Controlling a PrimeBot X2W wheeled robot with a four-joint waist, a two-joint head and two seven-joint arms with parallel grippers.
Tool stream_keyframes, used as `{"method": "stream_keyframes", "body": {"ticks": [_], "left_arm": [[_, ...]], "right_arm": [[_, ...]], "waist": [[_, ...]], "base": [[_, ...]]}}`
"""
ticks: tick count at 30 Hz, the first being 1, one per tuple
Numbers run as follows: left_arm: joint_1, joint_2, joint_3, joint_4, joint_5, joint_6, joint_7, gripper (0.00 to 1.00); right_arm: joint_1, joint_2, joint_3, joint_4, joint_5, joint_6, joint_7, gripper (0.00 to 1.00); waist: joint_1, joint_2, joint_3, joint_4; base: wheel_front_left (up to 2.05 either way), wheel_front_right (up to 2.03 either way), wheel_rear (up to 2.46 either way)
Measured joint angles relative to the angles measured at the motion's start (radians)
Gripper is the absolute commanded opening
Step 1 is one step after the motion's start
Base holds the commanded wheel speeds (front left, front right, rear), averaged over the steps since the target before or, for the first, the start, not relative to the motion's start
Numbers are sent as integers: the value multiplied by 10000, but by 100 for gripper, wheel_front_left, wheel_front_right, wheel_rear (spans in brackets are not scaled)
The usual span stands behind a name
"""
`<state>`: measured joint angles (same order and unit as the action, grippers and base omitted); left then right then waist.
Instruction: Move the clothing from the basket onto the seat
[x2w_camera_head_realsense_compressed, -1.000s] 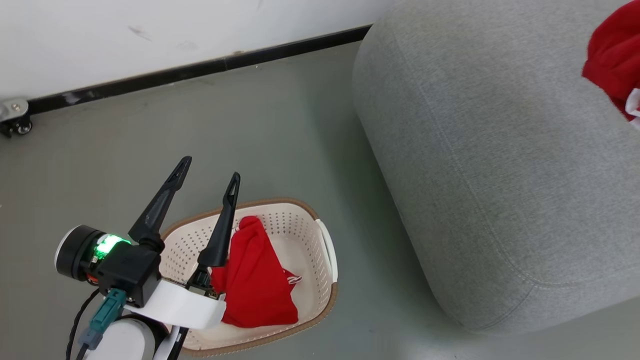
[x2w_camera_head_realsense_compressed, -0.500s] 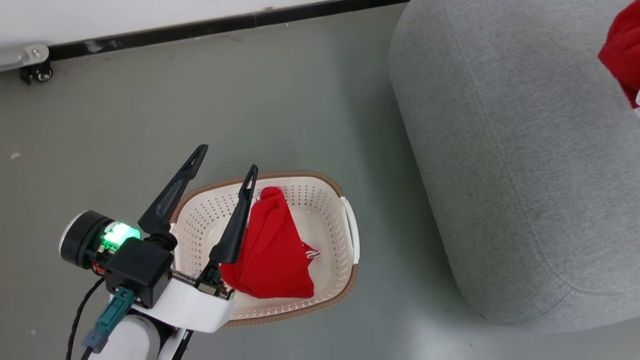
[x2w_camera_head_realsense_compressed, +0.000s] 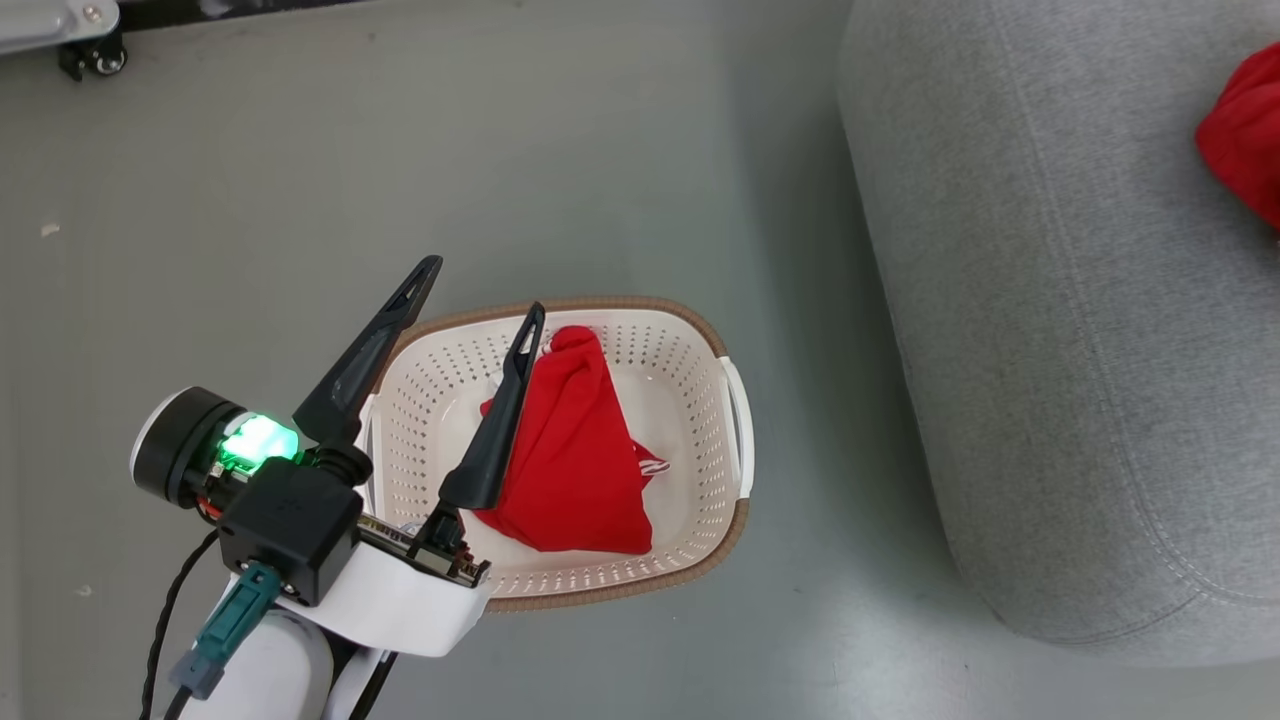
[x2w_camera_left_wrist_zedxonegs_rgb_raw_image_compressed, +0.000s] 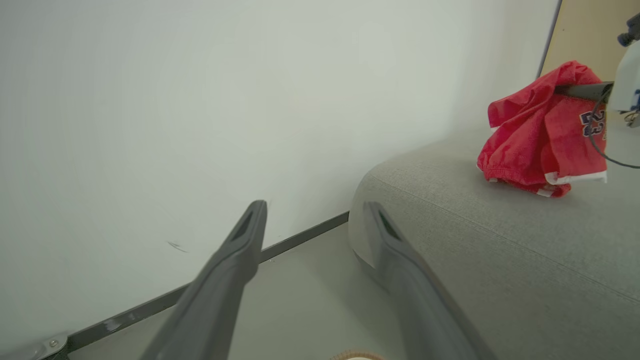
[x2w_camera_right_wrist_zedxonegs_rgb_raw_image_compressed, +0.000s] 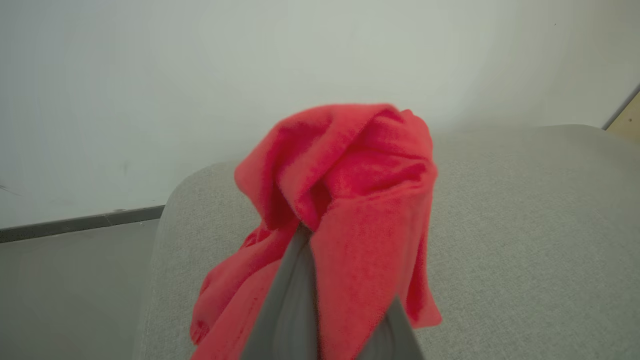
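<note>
Left claw: The left claw (x2w_camera_head_realsense_compressed: 487, 285) is seen with its two dark fingers spread wide apart and nothing between them. It is held over the near left part of the basket, fingers pointing away from the robot.
Right claw: The right claw (x2w_camera_right_wrist_zedxonegs_rgb_raw_image_compressed: 302, 237) is pressed together on a red garment (x2w_camera_right_wrist_zedxonegs_rgb_raw_image_compressed: 350, 200), which is draped over and around its fingers.
Surface: A smooth grey-green floor (x2w_camera_head_realsense_compressed: 250, 200) lies under and beyond the left claw. The basket (x2w_camera_head_realsense_compressed: 690, 345), cream with a brown rim, stands on it.
Room: A plain white wall (x2w_camera_left_wrist_zedxonegs_rgb_raw_image_compressed: 175, 100) with a dark baseboard (x2w_camera_left_wrist_zedxonegs_rgb_raw_image_compressed: 300, 235) is faced by the left claw's fingers. A small caster wheel (x2w_camera_head_realsense_compressed: 95, 60) is seen well beyond that claw, to its left.
Seat: The large grey seat (x2w_camera_head_realsense_compressed: 1050, 350) stands to the right of the left claw, apart from the basket, and lies beneath the right claw.
Clothing in basket: A second red garment (x2w_camera_head_realsense_compressed: 580, 450), bunched and showing a bit of white trim, lies in the basket just right of the left claw's inner finger. That finger crosses its edge in the head view; whether they touch cannot be told.
Clothing at seat: The red garment, marked with dark "23" lettering, hangs from the right claw over the seat's top. Whether its lower folds rest on the seat cannot be told.
Change: Compared with a second ago, the whole head view has shifted, so the camera has moved. The white wall has slid out at the top, and basket and seat are seen further right. The left claw's spread is unchanged, and the second red garment keeps its shape.
</note>
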<state>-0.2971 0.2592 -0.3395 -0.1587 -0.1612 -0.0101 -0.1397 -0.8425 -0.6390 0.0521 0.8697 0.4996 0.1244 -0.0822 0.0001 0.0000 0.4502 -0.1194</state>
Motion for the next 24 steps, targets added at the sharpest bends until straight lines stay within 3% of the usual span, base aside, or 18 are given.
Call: {"method": "stream_keyframes", "body": {"ticks": [9,19,20,21,22,24], "left_arm": [[-208,6,-36,-8,67,-77,77,100],[-361,107,44,21,67,-77,77,100],[-361,107,52,29,67,-77,77,100],[-361,107,54,46,67,-77,77,100],[-362,107,52,59,65,-77,75,100],[-362,104,52,88,65,-77,75,100]], "right_arm": [[79,347,-40,821,-15,0,-268,0],[279,1225,228,1151,-132,0,-297,0],[279,1256,240,1168,-146,0,-326,5],[279,1290,263,1177,-146,0,-326,20],[279,1323,290,1195,-146,0,-326,28],[279,1361,330,1258,-148,0,-336,53]], "waist": [[0,0,337,144],[0,0,515,-24],[0,0,519,-53],[0,0,521,-84],[0,0,522,-113],[0,0,520,-170]], "base": [[0,0,0],[0,0,0],[0,0,0],[0,0,0],[0,0,0],[0,0,0]]}}
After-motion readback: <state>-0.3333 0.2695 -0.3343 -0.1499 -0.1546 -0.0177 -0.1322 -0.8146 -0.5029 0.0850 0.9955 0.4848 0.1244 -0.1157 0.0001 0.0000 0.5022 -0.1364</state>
